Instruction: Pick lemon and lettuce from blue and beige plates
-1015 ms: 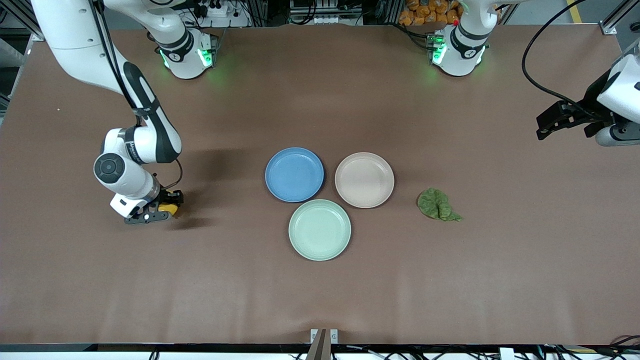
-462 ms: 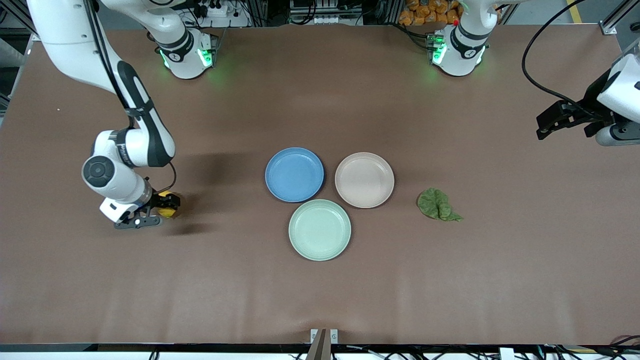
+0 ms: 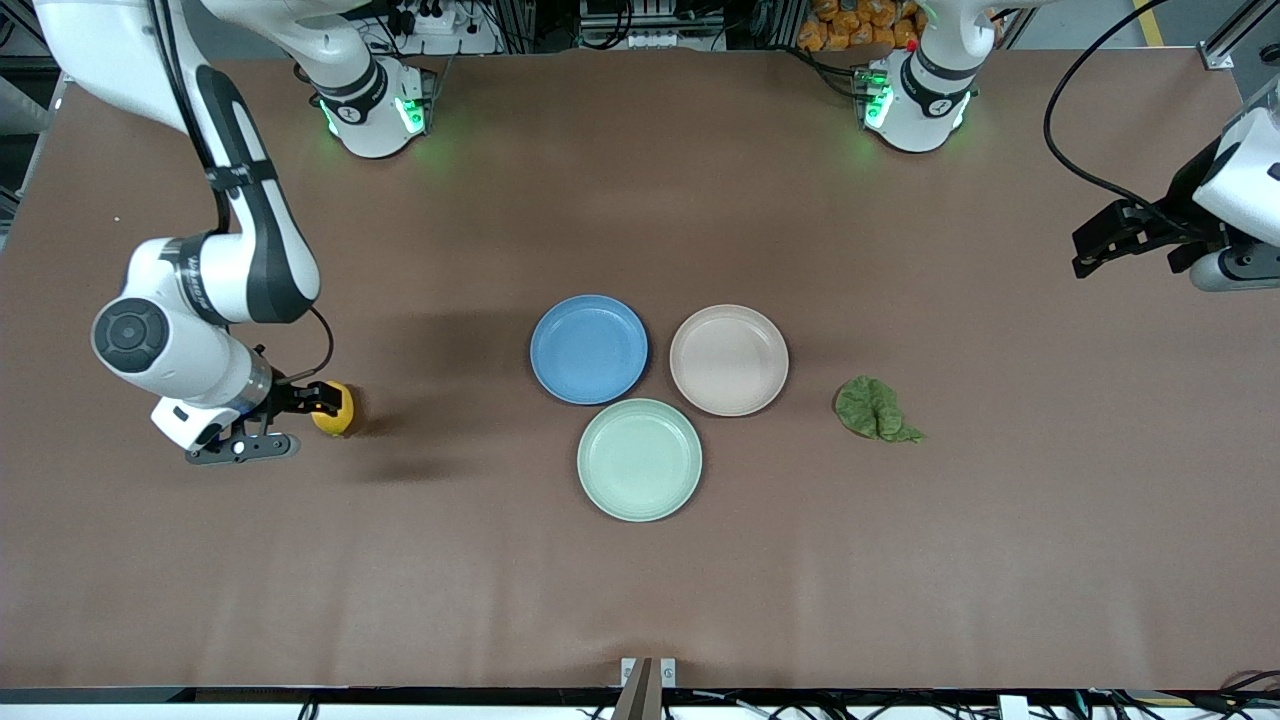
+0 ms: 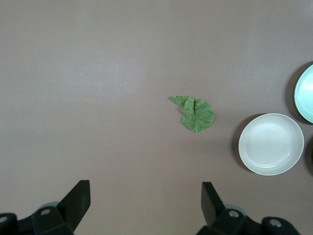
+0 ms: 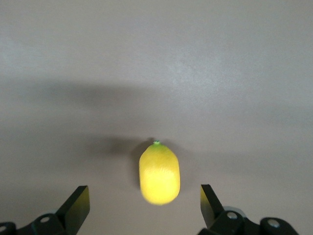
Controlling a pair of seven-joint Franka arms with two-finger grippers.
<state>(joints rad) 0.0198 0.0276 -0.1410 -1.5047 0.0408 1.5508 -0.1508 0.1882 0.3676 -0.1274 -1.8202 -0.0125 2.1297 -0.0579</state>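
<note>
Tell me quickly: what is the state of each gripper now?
Left gripper: open, holding nothing.
Right gripper: open above the lemon, not holding it.

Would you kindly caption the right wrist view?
Open right gripper above the lemon lying on the bare table.

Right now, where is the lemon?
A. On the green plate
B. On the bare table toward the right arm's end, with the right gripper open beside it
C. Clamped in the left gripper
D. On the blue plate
B: the lemon lies on the table with the right gripper open and not touching it; the blue plate holds nothing.
</note>
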